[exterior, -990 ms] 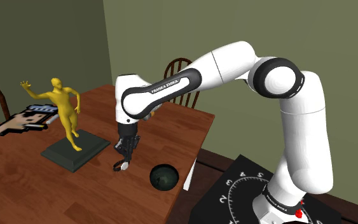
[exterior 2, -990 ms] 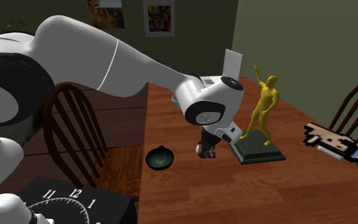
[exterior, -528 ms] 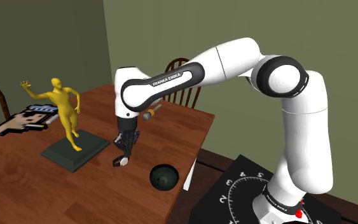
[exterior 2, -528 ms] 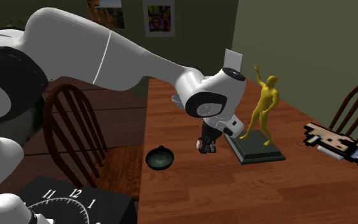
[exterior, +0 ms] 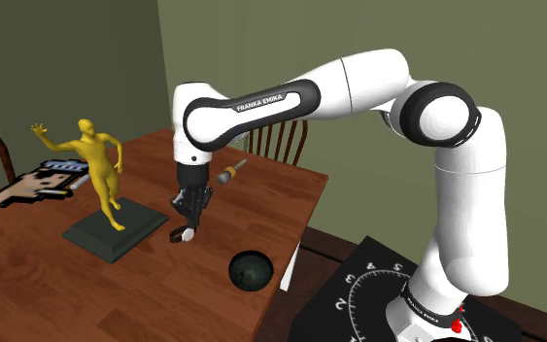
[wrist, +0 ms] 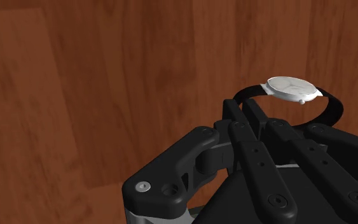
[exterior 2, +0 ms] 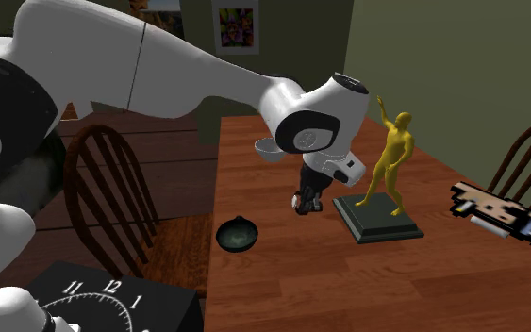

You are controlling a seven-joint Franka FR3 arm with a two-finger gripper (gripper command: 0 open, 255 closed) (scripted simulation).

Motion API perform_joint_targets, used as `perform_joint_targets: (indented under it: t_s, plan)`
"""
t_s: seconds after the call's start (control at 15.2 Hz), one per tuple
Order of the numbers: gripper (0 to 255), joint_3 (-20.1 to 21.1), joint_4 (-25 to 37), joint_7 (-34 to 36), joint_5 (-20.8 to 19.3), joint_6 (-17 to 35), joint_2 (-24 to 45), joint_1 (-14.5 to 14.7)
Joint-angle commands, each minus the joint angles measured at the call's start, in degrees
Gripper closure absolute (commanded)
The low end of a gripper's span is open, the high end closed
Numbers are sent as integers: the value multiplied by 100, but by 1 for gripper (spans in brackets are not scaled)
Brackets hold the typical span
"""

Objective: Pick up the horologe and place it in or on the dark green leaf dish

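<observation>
The horologe is a wristwatch (wrist: pixel 292 89) with a white face and a black strap. My gripper (wrist: pixel 255 108) is shut on its strap and holds it a little above the wooden table (exterior: pixel 48 282). In the shoulder view the gripper (exterior: pixel 188 229) hangs with the watch (exterior: pixel 178 234) at its tip, up and to the left of the dark green dish (exterior: pixel 252 270). The second exterior view shows the gripper (exterior 2: pixel 304 202) and watch (exterior 2: pixel 297 201) up and to the right of the dish (exterior 2: pixel 237 235), which sits near the table's edge.
A yellow figurine (exterior: pixel 99 170) on a dark slab stands close beside the gripper. A pixelated hand-shaped object (exterior: pixel 30 185) lies farther off. A screwdriver (exterior: pixel 230 173) and a small pale bowl (exterior 2: pixel 269 149) lie behind the arm. Wooden chairs (exterior 2: pixel 112 203) flank the table.
The gripper has risen from the table with the watch in it, shifting slightly away from the dish. The arm's upper links have swung upward.
</observation>
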Motion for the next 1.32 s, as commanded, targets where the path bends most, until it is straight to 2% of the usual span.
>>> perform_joint_targets:
  t_s: [0.0,0.59,0.92,1.25]
  plan:
    - [255,3,88,9,6,-127,-37,-9]
    - [255,22,553,99,22,-702,-162,-12]
    - [255,76,-1094,-211,474,-340,-1460,-277]
    - [255,32,-2431,-555,925,-237,-2695,-390]
